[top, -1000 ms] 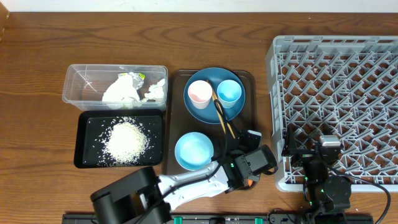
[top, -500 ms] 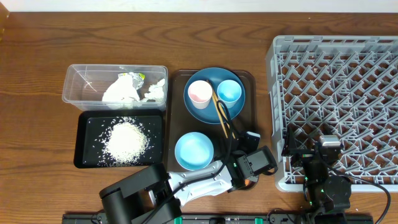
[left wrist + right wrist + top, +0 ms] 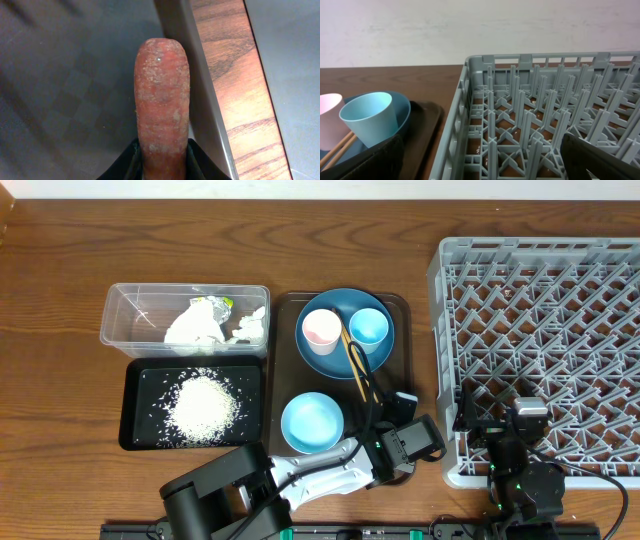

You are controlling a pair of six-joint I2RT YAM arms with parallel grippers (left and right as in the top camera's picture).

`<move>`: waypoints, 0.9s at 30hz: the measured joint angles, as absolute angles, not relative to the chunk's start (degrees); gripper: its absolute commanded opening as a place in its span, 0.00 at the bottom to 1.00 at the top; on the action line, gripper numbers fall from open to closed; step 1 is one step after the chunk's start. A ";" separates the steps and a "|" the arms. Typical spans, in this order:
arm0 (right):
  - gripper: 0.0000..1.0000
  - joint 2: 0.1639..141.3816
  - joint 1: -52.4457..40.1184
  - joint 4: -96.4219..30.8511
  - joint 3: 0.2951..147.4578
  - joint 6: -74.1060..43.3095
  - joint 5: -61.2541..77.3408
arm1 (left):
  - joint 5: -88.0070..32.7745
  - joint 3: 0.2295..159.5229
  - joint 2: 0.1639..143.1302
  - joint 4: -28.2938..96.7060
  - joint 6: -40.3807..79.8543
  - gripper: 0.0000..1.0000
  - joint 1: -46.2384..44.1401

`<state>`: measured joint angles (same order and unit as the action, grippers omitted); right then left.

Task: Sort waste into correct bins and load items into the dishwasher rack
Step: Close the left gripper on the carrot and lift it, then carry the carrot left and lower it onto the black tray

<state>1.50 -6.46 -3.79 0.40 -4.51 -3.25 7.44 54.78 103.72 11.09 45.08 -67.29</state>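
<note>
A small orange carrot (image 3: 162,90) fills the left wrist view, lying on the brown serving tray (image 3: 75,100) by its right rim. My left gripper (image 3: 162,152) is shut on the carrot, both black fingers pressed against its sides. From overhead, the left gripper (image 3: 403,405) sits at the tray's front right corner and hides the carrot. My right gripper (image 3: 480,160) stands open over the front left corner of the grey dishwasher rack (image 3: 540,330). A pink cup (image 3: 321,330), a light blue cup (image 3: 369,327) and chopsticks (image 3: 356,365) rest on a blue plate. The light blue bowl (image 3: 312,422) stands nearer.
The clear tub (image 3: 120,298) at the left holds crumpled napkins (image 3: 200,323). Below it, the black tray (image 3: 135,415) holds a heap of rice (image 3: 203,405). A strip of bare wood (image 3: 240,90) separates the brown tray (image 3: 283,380) from the rack.
The left gripper's jaws have drawn in onto the carrot. The right arm and everything else on the table have stayed put.
</note>
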 measured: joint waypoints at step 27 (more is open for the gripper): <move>0.99 1.50 -6.46 -3.79 0.40 -4.51 -3.25 | 6.44 54.78 81.41 16.88 45.19 0.21 -66.83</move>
